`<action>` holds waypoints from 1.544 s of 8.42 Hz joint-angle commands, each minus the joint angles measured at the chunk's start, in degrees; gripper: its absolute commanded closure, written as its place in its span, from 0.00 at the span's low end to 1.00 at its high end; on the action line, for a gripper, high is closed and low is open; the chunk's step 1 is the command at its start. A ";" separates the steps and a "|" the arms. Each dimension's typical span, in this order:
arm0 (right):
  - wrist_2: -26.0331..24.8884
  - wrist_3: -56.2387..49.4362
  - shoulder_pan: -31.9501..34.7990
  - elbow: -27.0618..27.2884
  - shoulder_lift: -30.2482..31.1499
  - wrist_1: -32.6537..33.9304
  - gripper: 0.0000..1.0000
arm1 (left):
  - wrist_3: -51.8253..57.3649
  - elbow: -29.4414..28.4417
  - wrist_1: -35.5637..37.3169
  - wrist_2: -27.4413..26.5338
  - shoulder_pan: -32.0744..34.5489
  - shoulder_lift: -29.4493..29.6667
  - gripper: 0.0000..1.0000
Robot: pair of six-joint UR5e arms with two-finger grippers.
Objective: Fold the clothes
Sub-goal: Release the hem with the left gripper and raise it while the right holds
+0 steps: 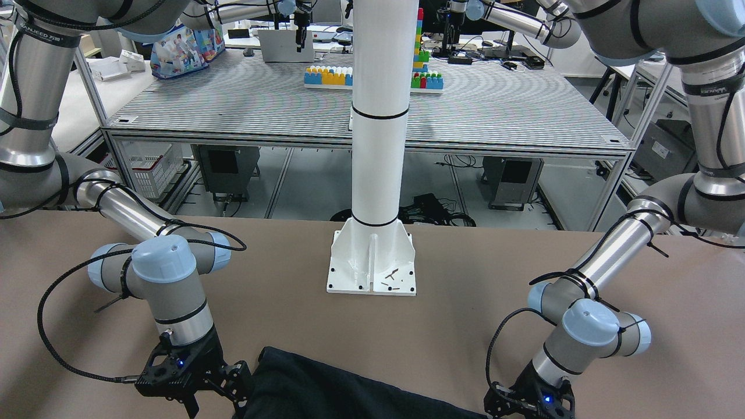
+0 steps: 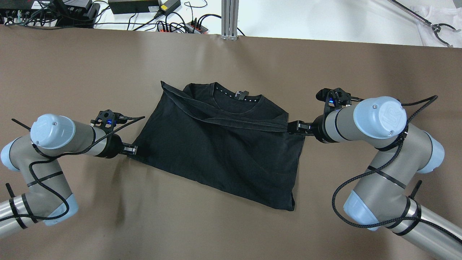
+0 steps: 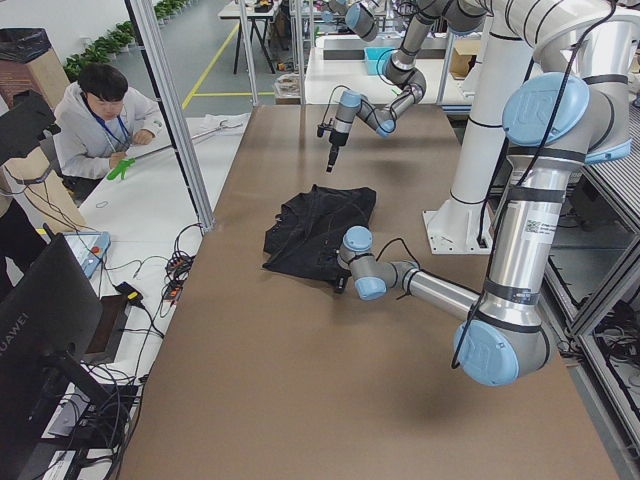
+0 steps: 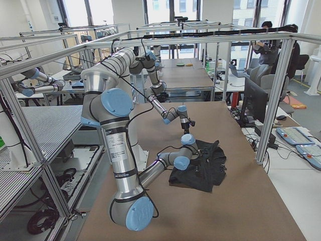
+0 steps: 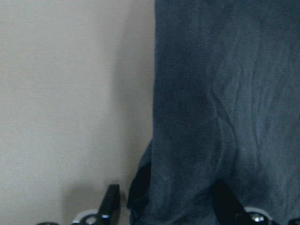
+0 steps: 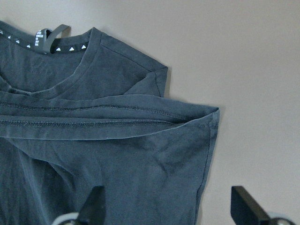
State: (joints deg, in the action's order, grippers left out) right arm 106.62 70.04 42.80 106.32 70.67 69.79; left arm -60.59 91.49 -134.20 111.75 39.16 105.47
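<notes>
Black clothes [image 2: 223,151], brown table [image 2: 108,224]

Six views share one brown table [image 2: 72,72]: one straight down from overhead, one low facing the robot's white pole [image 1: 378,116], one from each table end, and two close wrist cameras just above black clothes [image 6: 117,154].
</notes>
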 commanded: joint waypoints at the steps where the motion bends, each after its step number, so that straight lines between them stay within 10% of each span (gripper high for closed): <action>1: -0.01 0.01 0.00 0.02 0.00 0.00 0.06 | 0.12 -0.17 -0.09 -0.13 0.31 -0.44 0.98; 8: -0.01 0.01 -0.08 -0.33 0.00 0.00 0.06 | 2.49 -1.65 1.22 2.50 6.78 1.30 1.00; 13: -0.09 0.01 -0.08 -0.33 0.08 0.00 0.06 | 8.65 -37.20 5.80 -0.81 16.39 35.45 1.00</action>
State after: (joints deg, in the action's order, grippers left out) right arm 106.53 70.05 42.71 106.00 70.70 69.78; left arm -52.86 67.04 -128.63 113.47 53.55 129.25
